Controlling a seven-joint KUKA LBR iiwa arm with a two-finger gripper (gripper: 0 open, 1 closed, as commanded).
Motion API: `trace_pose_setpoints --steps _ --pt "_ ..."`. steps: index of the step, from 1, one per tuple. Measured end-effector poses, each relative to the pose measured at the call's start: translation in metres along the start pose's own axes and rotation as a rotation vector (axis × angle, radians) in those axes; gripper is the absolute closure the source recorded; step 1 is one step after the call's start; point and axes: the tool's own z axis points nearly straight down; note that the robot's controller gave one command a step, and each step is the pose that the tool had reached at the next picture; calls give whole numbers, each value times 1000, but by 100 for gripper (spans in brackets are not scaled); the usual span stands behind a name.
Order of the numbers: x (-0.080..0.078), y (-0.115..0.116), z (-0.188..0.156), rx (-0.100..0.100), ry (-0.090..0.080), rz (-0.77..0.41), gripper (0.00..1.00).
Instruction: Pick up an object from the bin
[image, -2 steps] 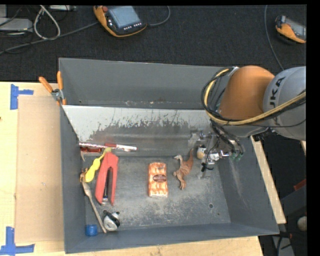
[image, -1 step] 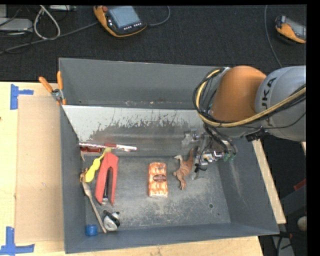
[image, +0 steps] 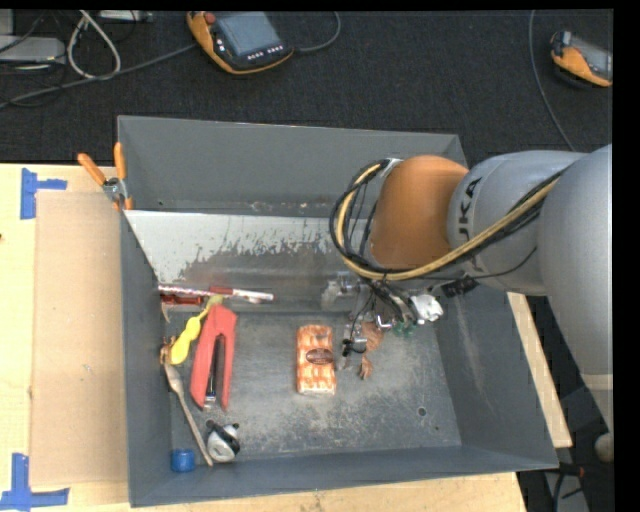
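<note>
One thing lies close to my pincer (image: 358, 356): a small orange-and-brown block (image: 315, 360), flat on the floor of the bin (image: 420, 400), near its middle. My pincer hangs low just beside the block's right edge. I cannot tell whether it touches it. Nor can I tell whether the pincer is wide or narrow, since the cables (image: 350, 215) and fittings at my wrist crowd that spot.

I judge the block to be the thing to take. To do it well, I should shift left until I am centred over it instead of off its side. Then I should turn so that I close across its narrower width and go down until I am close to the floor. A firm, gentle squeeze and a straight lift should do, as a slanted pull might drag it along the metal.

The block is oblong, longer from back to front than across. It is marked in rows of small squares, with a darker brown band through its middle. It lies alone, well apart from the red-handled tool (image: 214, 358) and the yellow piece (image: 186, 340) at the left, so nothing should snag.
</note>
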Motion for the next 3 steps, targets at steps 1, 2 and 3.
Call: trace_pose_setpoints --steps 1,2,3 --pt "2 -1 22 0 -3 -124 0" --pt "9 27 3 0 3 63 0" --pt "12 42 -6 -1 4 102 100"
